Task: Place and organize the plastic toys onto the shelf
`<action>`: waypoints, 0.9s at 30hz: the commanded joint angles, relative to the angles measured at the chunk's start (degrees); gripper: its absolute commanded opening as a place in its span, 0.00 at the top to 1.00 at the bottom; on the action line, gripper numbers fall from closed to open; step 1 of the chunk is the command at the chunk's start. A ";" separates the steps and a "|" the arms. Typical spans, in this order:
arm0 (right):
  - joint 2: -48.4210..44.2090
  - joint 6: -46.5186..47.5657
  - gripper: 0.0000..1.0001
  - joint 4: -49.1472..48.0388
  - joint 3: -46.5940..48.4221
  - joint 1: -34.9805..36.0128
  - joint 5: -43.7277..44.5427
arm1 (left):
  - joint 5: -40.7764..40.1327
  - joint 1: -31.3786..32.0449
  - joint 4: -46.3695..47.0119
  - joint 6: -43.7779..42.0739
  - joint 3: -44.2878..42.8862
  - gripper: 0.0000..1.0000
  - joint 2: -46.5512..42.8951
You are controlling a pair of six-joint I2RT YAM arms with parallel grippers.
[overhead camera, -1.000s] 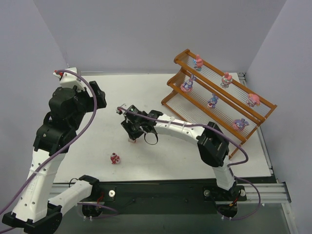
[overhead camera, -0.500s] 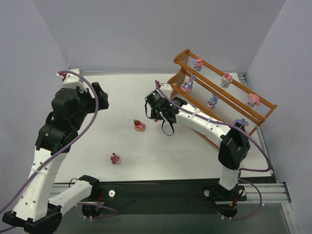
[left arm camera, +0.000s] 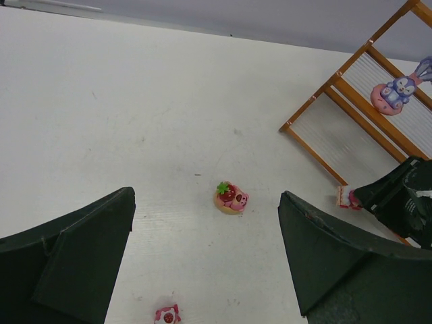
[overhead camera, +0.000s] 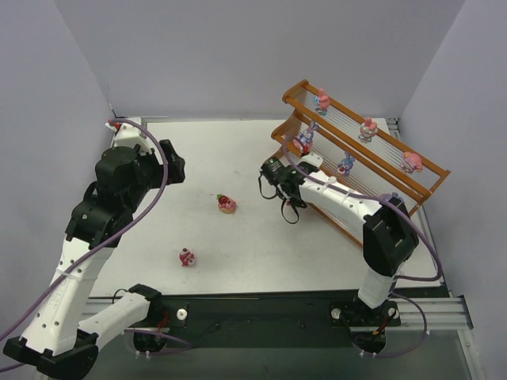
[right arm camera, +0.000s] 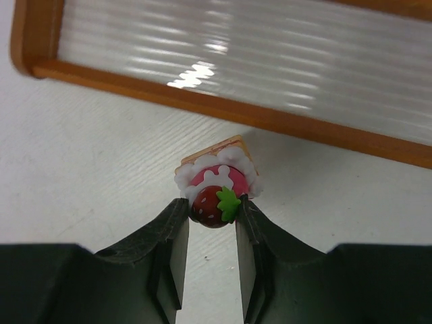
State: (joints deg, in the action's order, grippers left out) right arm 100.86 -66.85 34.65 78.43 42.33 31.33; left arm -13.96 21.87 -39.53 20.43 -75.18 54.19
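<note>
Shelf (overhead camera: 294, 90) filling looks partway done. The right end effector (right arm camera: 212, 209) is clenched on a strawberry toy (right arm camera: 214, 181), held just beside the lowest tier's front rail, so the next move likely calls for lifting it over that rail and setting it upright on the thin rods. Three top-tier toys (overhead camera: 367, 128) and three middle-tier toys (overhead camera: 345, 164) stand in place, the lowest tier is partly hidden by the arm, and the left end effector (left arm camera: 205, 194) hangs released above the tabletop (overhead camera: 238, 150), where two loose toys (overhead camera: 227, 203) lie apart.
</note>
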 commanded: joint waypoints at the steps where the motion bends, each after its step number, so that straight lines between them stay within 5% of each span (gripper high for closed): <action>1: -5.06 -7.85 1.00 3.67 -3.19 -3.30 5.93 | 0.77 1.25 3.49 0.23 0.38 0.03 -0.41; 11: -8.49 -16.02 1.00 4.99 -9.17 -5.67 9.10 | 0.07 2.74 3.41 -0.39 0.29 0.03 0.12; 27: -6.55 -16.73 1.00 5.07 -8.91 -7.87 12.96 | -0.37 3.53 3.58 -0.83 1.00 0.03 0.74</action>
State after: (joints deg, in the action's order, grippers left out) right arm 94.56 -81.73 37.67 69.19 35.35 39.44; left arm -13.69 24.93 -39.13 20.34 -74.48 54.78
